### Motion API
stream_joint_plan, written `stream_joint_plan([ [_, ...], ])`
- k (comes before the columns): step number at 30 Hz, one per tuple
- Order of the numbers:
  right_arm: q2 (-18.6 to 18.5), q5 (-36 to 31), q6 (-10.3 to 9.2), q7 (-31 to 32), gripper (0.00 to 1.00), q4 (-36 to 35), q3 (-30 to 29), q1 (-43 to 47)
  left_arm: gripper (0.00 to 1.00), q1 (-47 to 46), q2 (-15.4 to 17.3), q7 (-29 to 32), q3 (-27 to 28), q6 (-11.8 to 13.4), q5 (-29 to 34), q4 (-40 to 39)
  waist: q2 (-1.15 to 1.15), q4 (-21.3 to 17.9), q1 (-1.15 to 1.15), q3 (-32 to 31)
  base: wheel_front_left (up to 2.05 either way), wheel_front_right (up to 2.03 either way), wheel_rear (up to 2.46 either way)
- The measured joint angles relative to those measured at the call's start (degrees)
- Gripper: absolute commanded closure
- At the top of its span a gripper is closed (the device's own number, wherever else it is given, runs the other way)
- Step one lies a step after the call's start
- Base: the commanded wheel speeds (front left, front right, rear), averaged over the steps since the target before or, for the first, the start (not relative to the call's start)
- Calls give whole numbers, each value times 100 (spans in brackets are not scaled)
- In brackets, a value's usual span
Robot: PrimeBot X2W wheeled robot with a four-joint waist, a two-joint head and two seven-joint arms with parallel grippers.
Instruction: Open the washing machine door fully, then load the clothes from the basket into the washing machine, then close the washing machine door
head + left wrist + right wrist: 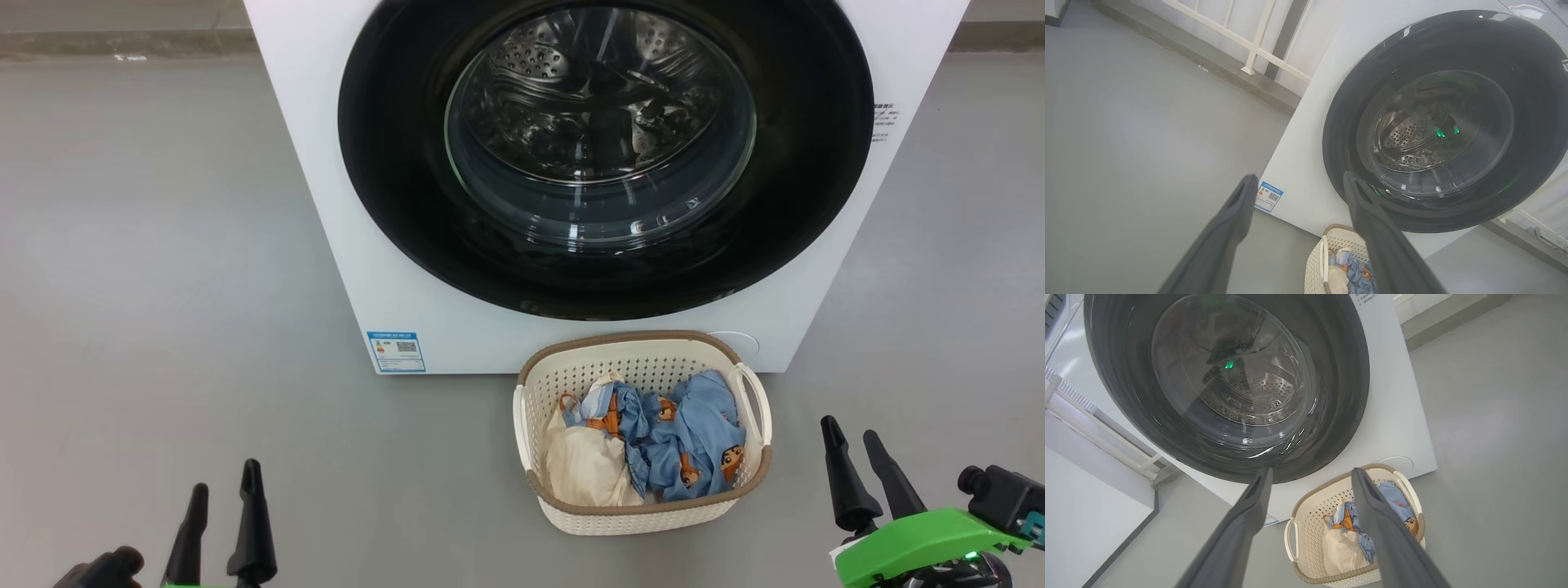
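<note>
The white washing machine (pixel 326 204) fills the upper head view, its round black door (pixel 392 204) shut, steel drum visible through the glass window. The cream basket (pixel 645 347) stands on the floor right before it, holding blue printed clothes (pixel 694 437) and a cream cloth (pixel 584 465). My left gripper (pixel 224 486) rests open at the lower left, empty. At the lower right my right gripper (pixel 853 437) is open and empty, just right of the basket. The door (pixel 1347 122) and basket (pixel 1314 265) show past the left fingers (pixel 1237 220); door (pixel 1347 375), basket (pixel 1310 506) and clothes (pixel 1345 516) past the right fingers (pixel 1253 510).
Grey floor (pixel 163 286) spreads on both sides of the machine. A blue label sticker (pixel 397 351) marks its lower left corner. A white railing (pixel 1253 45) and a low kerb run behind the machine; a white wall panel (pixel 1081 506) stands beside it.
</note>
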Motion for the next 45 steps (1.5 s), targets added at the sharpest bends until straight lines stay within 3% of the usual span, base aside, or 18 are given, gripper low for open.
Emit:
stream_joint_plan([
  [33,-267,-2002,1,-530,0,4,409,-124,0,-3,27,-513,-130,0,2181,0,0,40,0,11,0,0,0],
  [45,-288,-2583,2,-675,0,-16,439,-123,0,-5,44,-680,-136,0,2661,33,0,13,0,18,0,0,0],
])
